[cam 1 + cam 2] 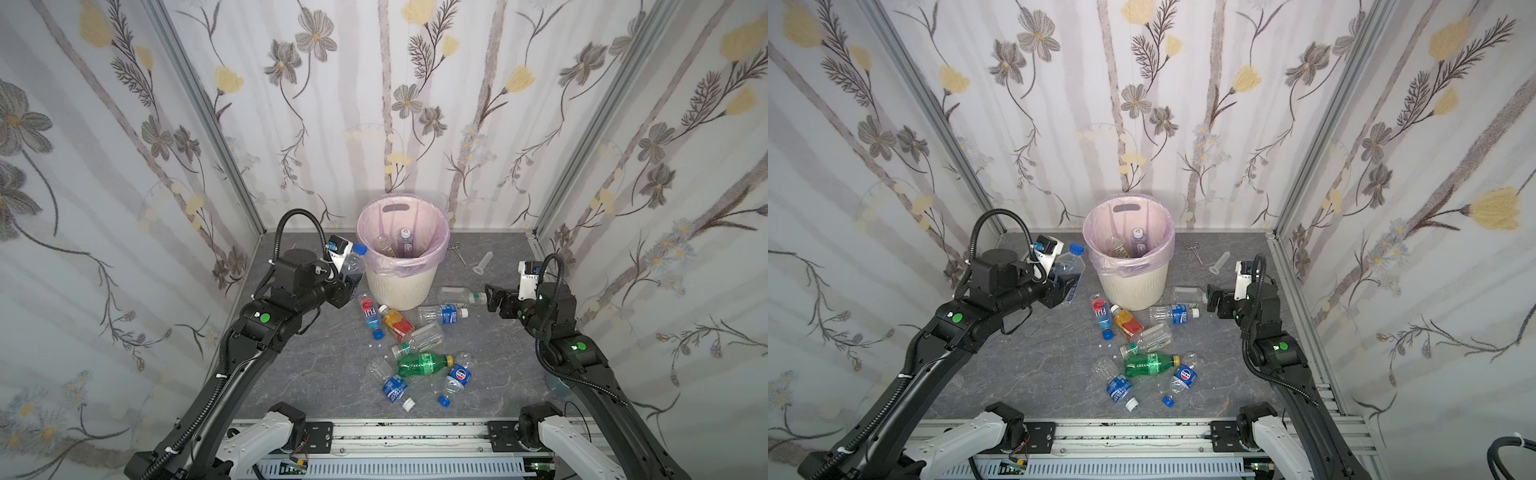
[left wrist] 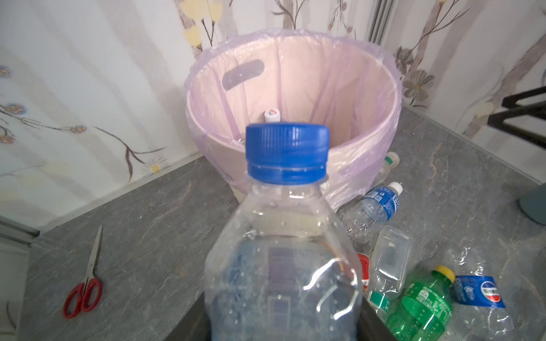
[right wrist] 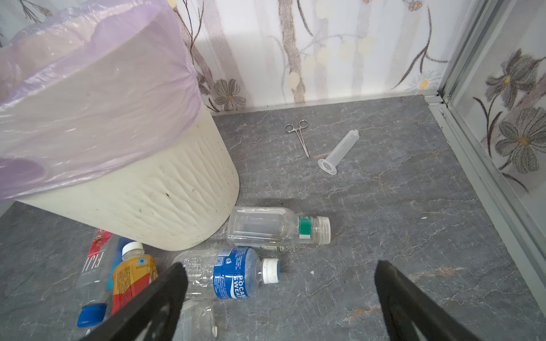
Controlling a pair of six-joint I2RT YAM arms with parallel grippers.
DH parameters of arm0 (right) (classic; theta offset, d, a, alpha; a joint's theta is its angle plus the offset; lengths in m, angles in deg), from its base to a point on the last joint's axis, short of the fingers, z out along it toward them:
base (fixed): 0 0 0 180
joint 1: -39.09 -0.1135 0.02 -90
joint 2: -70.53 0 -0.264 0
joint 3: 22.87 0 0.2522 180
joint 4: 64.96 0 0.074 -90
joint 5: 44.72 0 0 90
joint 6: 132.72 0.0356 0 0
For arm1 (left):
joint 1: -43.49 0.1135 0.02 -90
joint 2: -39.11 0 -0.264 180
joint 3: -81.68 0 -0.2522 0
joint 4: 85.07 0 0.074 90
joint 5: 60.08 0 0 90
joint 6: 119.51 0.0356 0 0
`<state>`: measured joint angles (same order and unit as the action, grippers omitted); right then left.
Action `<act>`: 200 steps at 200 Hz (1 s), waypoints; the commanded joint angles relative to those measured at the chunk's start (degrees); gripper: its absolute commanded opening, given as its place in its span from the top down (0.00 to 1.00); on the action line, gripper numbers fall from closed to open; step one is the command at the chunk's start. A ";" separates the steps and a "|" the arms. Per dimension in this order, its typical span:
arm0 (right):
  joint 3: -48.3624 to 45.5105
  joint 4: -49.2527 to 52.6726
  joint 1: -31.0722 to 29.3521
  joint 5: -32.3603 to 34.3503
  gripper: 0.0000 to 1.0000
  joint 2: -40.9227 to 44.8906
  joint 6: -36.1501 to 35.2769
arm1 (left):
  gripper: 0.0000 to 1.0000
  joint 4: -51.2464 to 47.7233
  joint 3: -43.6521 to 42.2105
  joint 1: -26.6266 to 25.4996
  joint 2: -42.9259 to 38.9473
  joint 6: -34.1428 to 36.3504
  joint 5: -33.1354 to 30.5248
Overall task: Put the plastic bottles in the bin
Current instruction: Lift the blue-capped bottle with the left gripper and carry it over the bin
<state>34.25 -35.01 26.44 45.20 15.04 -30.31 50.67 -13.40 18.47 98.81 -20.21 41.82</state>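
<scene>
My left gripper is shut on a clear bottle with a blue cap. It holds the bottle cap-up just left of the bin, a cream ribbed basket with a pink liner. Two bottles stand inside the bin. Several more lie on the grey table in front of it: a Fiji bottle, an orange one, a green one and a blue-labelled one. My right gripper hangs open over bare table, beside a clear bottle.
Steel forceps and a clear flared tube lie right of the bin near the back wall. Red-handled scissors lie on the table in the left wrist view. Flowered walls close in three sides.
</scene>
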 commanded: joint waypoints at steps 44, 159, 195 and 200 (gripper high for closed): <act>3.43 -0.63 -0.06 -2.82 0.01 -1.38 0.08 | 0.47 7.25 13.48 -0.20 9.47 -6.19 5.29; 4.03 1.66 -0.27 -3.54 0.00 0.11 0.18 | 0.49 13.80 29.85 -1.70 30.50 -15.09 -8.81; 3.56 1.57 -0.27 -3.61 0.00 0.20 0.09 | 0.48 13.89 31.26 -2.18 33.37 -16.73 -8.82; 3.58 1.48 -0.23 -3.62 0.00 0.16 -0.04 | 0.47 13.89 31.31 -2.33 33.67 -16.69 -9.12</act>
<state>37.99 -32.96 26.25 42.23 15.11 -30.18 62.12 17.11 16.64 131.45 -35.38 34.43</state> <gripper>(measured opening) 0.996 0.524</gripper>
